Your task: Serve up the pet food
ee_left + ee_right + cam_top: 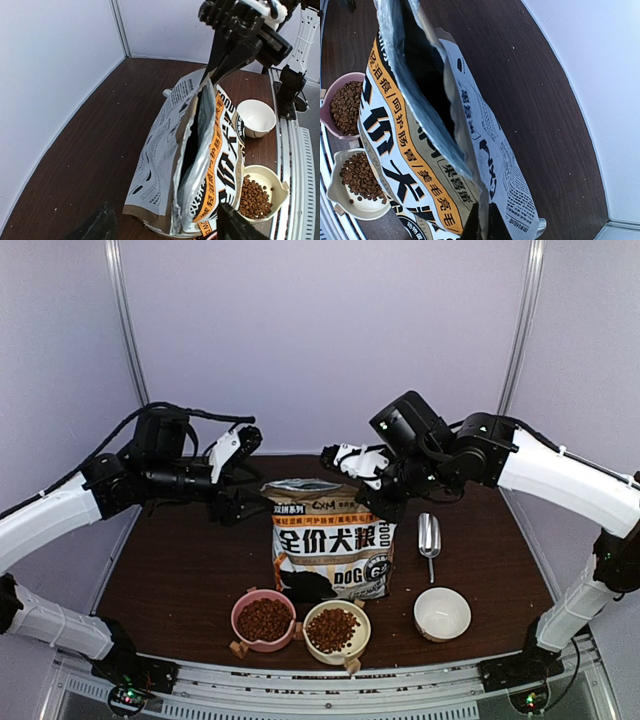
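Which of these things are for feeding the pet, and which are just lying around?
For the job:
pet food, heaped in the pink bowl and the cream bowl
bag, its top edge pinched by the right gripper
white bowl, empty
metal scoop, flat beside the bag, untouched

Just lying about:
nothing

Left arm [60, 510] raised, left gripper [238, 476] spread wide (fingers well apart), right arm [560, 475] bent inward, right gripper [481, 224] pinched closed.
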